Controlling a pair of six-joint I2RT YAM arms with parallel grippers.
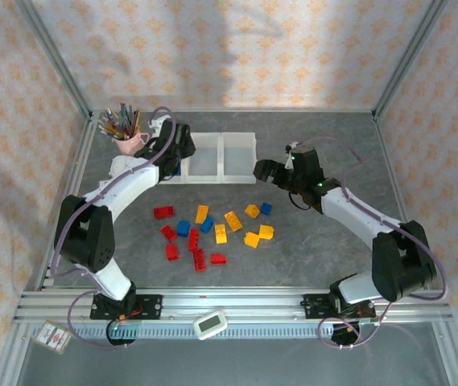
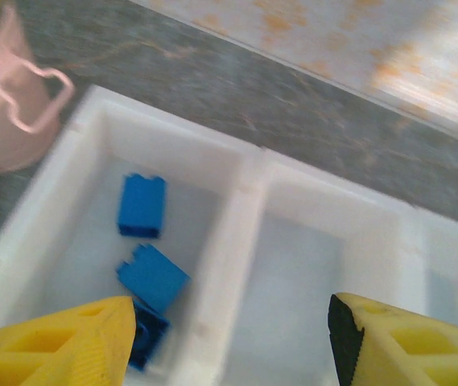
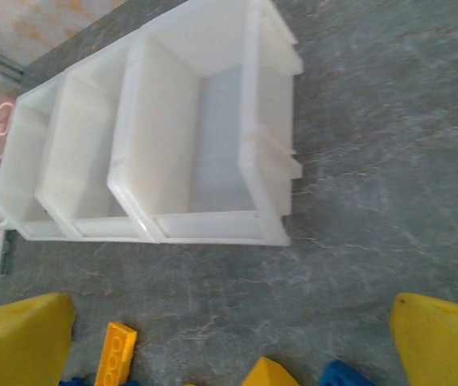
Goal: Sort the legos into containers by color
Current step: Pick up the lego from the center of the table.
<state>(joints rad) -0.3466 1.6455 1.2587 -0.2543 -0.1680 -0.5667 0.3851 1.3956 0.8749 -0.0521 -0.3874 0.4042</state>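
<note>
Three joined white containers [image 1: 220, 153] stand in a row at the back of the table. My left gripper [image 1: 176, 158] hovers over the leftmost one, open, with nothing between its fingers [image 2: 233, 338]. Three blue legos [image 2: 142, 205] lie in that bin, and its rim [image 2: 237, 217] runs under the jaws. Red [image 1: 163, 212], blue [image 1: 183, 227] and yellow-orange legos [image 1: 233, 220] lie scattered on the table's middle. My right gripper [image 1: 265, 170] is open and empty just right of the bins. In the right wrist view, the right gripper [image 3: 233, 338] is above a yellow-orange brick [image 3: 116, 354] and a blue one [image 3: 345, 376], with the containers [image 3: 204, 227] beyond.
A pink cup of pencils [image 1: 128, 143] stands just left of the bins, and its handle [image 2: 39, 100] comes close to the left bin. A small white device [image 1: 210, 323] lies on the front rail. Metal frame posts border the table on both sides.
</note>
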